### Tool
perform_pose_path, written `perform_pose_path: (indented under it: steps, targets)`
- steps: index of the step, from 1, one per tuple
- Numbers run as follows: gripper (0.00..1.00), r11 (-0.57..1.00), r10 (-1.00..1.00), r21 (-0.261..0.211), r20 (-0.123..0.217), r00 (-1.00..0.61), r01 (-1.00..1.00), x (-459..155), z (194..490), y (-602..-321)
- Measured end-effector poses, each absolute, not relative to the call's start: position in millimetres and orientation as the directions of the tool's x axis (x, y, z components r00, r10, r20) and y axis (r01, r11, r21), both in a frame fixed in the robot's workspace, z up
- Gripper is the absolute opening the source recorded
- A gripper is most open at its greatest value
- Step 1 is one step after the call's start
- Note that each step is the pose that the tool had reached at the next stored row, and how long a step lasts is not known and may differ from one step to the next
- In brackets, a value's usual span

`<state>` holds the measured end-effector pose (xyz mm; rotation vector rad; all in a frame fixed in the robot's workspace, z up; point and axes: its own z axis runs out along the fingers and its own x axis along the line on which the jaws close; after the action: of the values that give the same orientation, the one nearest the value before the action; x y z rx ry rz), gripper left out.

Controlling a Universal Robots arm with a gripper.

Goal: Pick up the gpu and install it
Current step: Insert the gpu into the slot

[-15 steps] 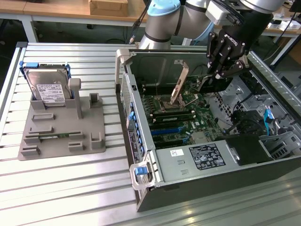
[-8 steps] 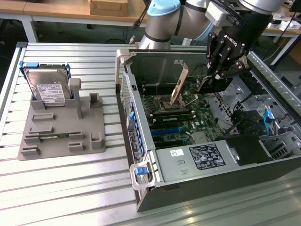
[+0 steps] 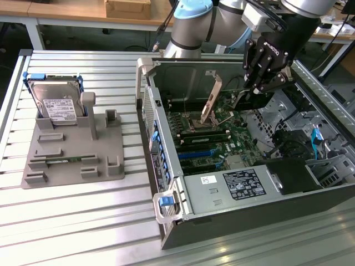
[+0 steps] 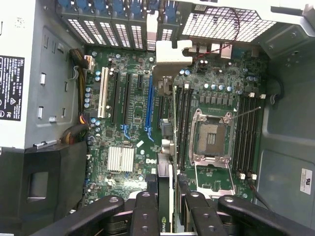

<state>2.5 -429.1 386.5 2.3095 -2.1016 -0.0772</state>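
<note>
gpu [image 4: 166, 132] edge-on in the hand [image 4: 170, 204]

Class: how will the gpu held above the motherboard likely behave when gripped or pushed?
Probably stiff: the gpu runs straight, edge-on, out from the gripper. Likely to tip if stood alone on its edge, being so thin.

I see the gripper [image 3: 262, 87] at upper right, hanging over the open computer case [image 3: 166, 160] above its motherboard [image 3: 213, 138], pinching the gpu [image 3: 240, 100], which shows as a thin edge. At left, a hard drive [image 3: 54, 105] stands on a grey fixture [image 3: 72, 160].
</note>
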Motion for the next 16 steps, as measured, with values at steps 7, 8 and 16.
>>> perform_pose_path:
  steps: [7, 8, 16]
  targets:
    - [0.26, -0.095, -0.995, 0.047, -0.024, 0.094, -0.994, 2.5, 384.7, -429.1]
    - [0.26, -0.095, -0.995, 0.047, -0.024, 0.094, -0.994, 2.5, 384.4, -429.1]
    - [0.26, -0.095, -0.995, 0.047, -0.024, 0.093, -0.994, 2.5, 382.4, -429.1]
